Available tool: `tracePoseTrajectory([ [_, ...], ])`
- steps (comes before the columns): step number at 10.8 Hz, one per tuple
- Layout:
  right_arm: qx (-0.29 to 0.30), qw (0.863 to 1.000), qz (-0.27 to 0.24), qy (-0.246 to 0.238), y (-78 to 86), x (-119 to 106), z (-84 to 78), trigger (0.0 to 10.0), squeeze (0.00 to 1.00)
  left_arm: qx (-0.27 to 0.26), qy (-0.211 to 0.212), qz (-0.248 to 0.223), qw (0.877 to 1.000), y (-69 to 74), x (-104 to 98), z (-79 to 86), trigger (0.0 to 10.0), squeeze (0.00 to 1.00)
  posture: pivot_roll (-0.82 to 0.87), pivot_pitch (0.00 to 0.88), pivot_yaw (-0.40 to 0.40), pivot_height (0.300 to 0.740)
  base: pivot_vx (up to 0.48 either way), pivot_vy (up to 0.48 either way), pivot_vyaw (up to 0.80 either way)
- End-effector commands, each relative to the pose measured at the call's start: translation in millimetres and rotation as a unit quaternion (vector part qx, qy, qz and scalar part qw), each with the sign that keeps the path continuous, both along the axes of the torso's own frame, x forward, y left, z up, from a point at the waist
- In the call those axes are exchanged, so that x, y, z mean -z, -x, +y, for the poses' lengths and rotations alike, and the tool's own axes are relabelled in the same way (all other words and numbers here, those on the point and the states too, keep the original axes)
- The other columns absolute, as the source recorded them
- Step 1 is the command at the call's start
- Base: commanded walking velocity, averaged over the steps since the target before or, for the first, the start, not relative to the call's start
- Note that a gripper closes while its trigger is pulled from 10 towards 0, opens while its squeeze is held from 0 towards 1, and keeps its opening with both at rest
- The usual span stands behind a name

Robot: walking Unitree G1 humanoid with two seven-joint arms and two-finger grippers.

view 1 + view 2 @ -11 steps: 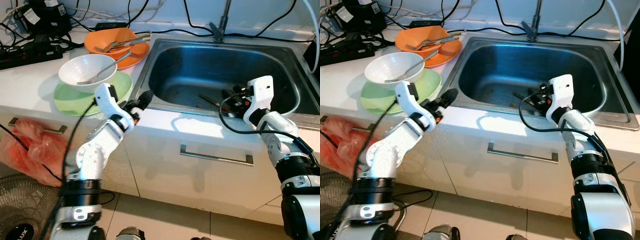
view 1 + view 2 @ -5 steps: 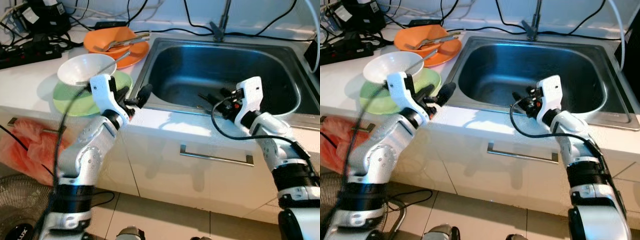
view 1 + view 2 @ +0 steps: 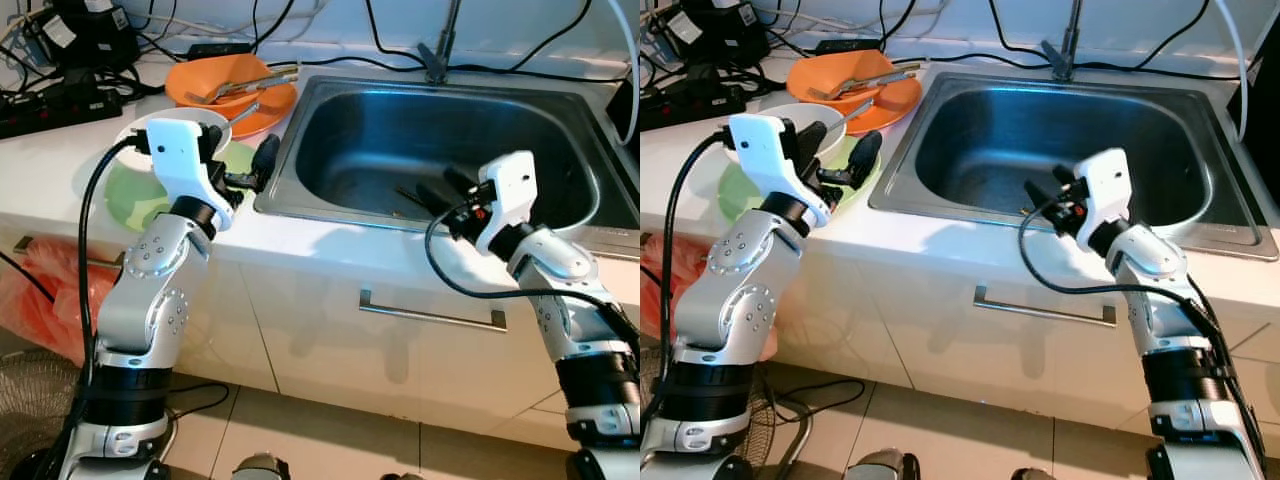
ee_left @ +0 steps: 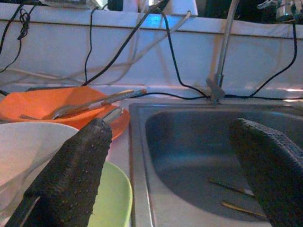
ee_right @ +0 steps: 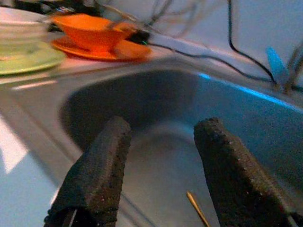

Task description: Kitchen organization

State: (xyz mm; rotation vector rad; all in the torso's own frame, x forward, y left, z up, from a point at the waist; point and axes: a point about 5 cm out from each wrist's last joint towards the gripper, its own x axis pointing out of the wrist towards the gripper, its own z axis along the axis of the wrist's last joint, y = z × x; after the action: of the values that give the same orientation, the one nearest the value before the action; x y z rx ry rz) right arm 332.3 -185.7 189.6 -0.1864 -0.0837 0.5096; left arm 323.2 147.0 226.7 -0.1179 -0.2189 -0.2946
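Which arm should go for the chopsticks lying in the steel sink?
Right. The right gripper hangs over the steel sink, jaws open, pointing toward the thin chopsticks on its bottom. The left gripper sits outside the rim by the green plate.

The left gripper (image 3: 262, 160) has risen from the counter's front edge and swung toward the dishes; its spread fingers now hover just beside the white bowl (image 3: 150, 128) and over the green plate (image 3: 130, 195), the sink (image 4: 142, 142) rim lying between the jaws. The right gripper (image 3: 440, 188) has lifted slightly inside the sink, jaws still parted, with the chopsticks (image 5: 196, 215) below them.
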Motion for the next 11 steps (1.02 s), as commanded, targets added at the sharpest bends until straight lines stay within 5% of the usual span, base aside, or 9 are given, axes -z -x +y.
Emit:
tracePoseTrajectory([
  [1,-0.003,1.000,-0.004,0.021,6.1,-2,5.6,10.0,0.00,0.001,-0.002,0.001,1.000,1.9,4,-0.3,10.0,0.00,0.11,0.053,0.061,0.740,0.000,0.000,0.00],
  [5,-0.003,1.000,-0.027,0.013,11.7,-9,15.2,10.0,0.00,0.007,0.001,0.010,1.000,1.3,16,-17.4,10.0,0.00,0.08,0.013,0.044,0.740,0.000,0.000,0.00],
  [11,-0.016,1.000,-0.021,-0.013,7.5,-13,36.8,10.0,0.00,-0.036,-0.013,0.010,0.999,-10.0,20,0.7,10.0,0.00,0.13,0.000,-0.021,0.740,0.000,0.000,0.00],
])
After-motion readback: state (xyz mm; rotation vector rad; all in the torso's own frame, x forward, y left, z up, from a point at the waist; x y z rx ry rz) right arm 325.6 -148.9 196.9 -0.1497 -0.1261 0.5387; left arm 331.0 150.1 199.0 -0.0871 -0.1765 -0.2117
